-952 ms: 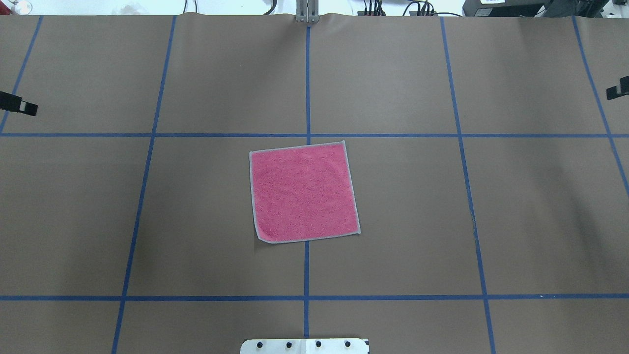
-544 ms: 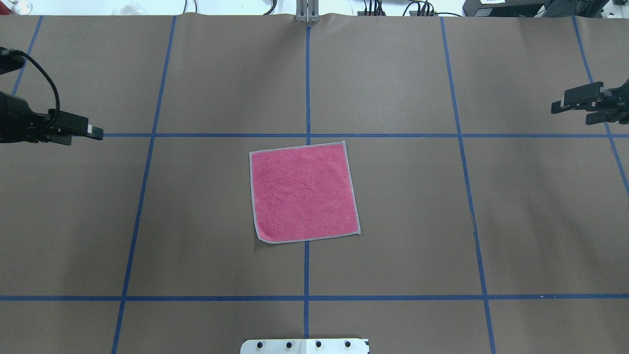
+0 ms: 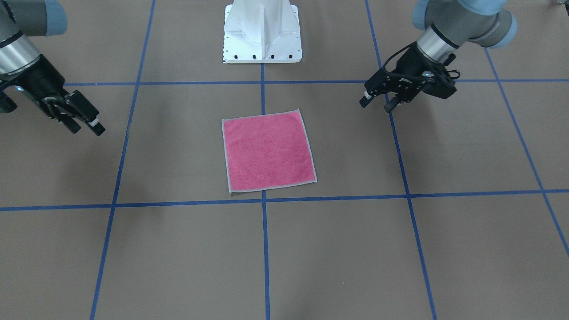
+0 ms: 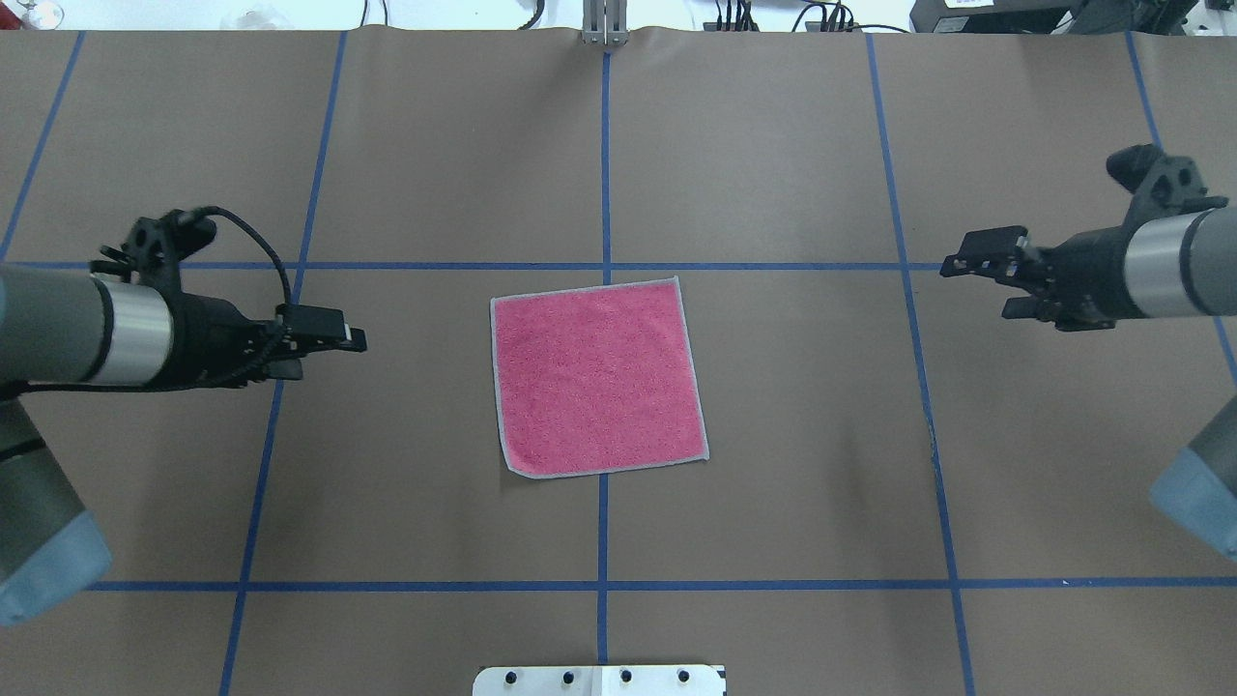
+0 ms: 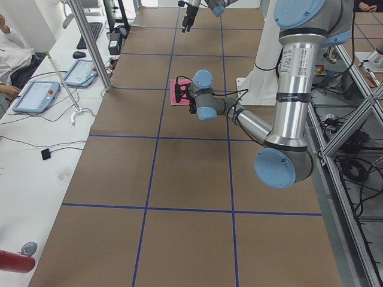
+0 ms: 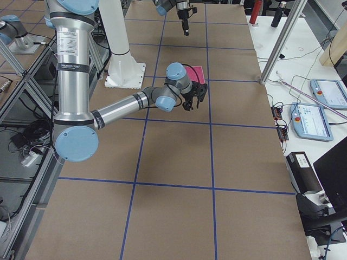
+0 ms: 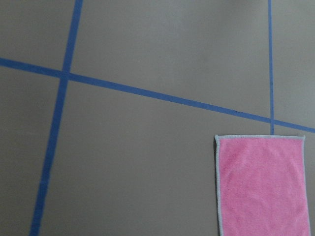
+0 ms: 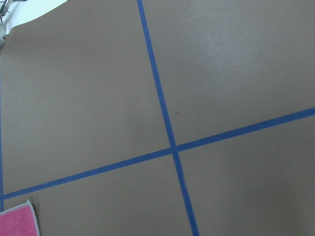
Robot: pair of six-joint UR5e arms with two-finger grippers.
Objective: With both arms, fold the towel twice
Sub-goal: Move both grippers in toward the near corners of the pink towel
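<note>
The towel lies flat and unfolded, pink face up, at the table's middle; it also shows in the front view. My left gripper is open and empty, above the table to the towel's left, well apart from it. My right gripper is open and empty, farther off on the towel's right. The left wrist view shows a towel corner at lower right. The right wrist view shows only a towel corner at lower left.
The brown table cover carries a grid of blue tape lines. The white pedestal base stands at the robot's side of the table. Tablets and cables lie on a side bench beyond the far edge.
Both arms have come in from the view's edges toward the towel, the left one farther. The towel has not moved.
</note>
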